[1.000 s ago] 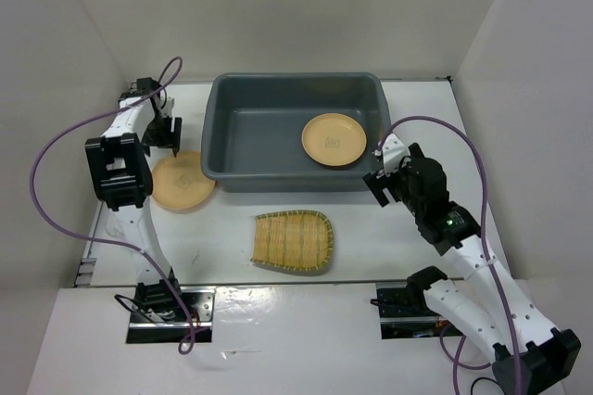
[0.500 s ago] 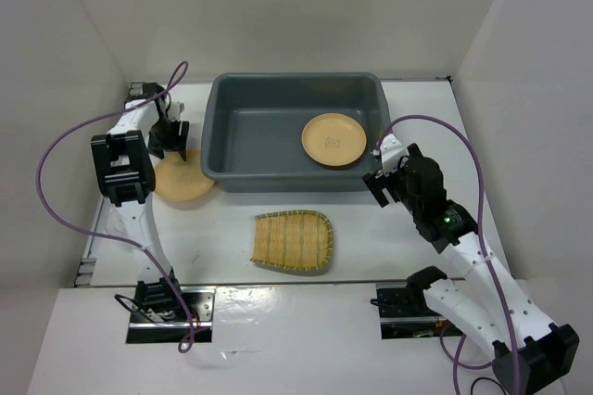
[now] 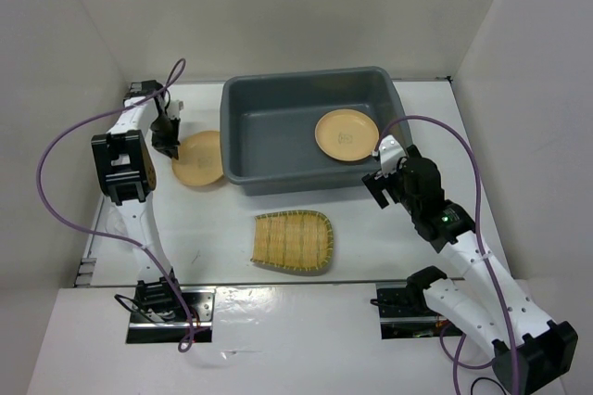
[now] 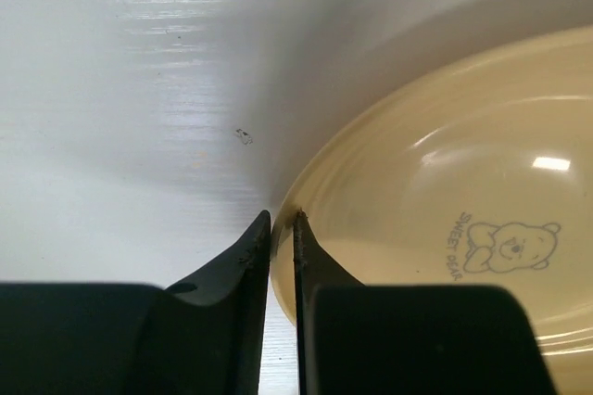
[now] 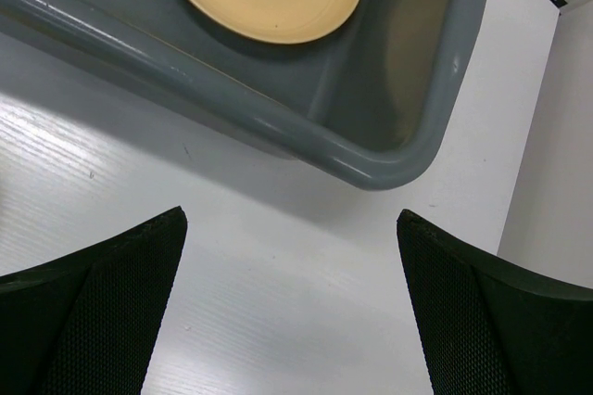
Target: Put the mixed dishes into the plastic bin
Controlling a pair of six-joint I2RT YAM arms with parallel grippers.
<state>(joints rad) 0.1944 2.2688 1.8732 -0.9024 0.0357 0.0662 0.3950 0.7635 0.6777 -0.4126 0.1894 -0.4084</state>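
Currently: first plate (image 3: 346,135) in the one bin (image 3: 278,140), second plate (image 3: 201,159) left of it, rim clamped by left gripper (image 4: 281,220); one tray (image 3: 292,241); right gripper (image 5: 292,217) released.

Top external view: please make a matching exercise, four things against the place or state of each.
1 right plate
2 left plate
3 bamboo tray
4 right end effector

a open, beside the plastic bin
b inside the bin
c rim pinched by the left end effector
d flat on the table

Pairs: 1-b, 2-c, 3-d, 4-a
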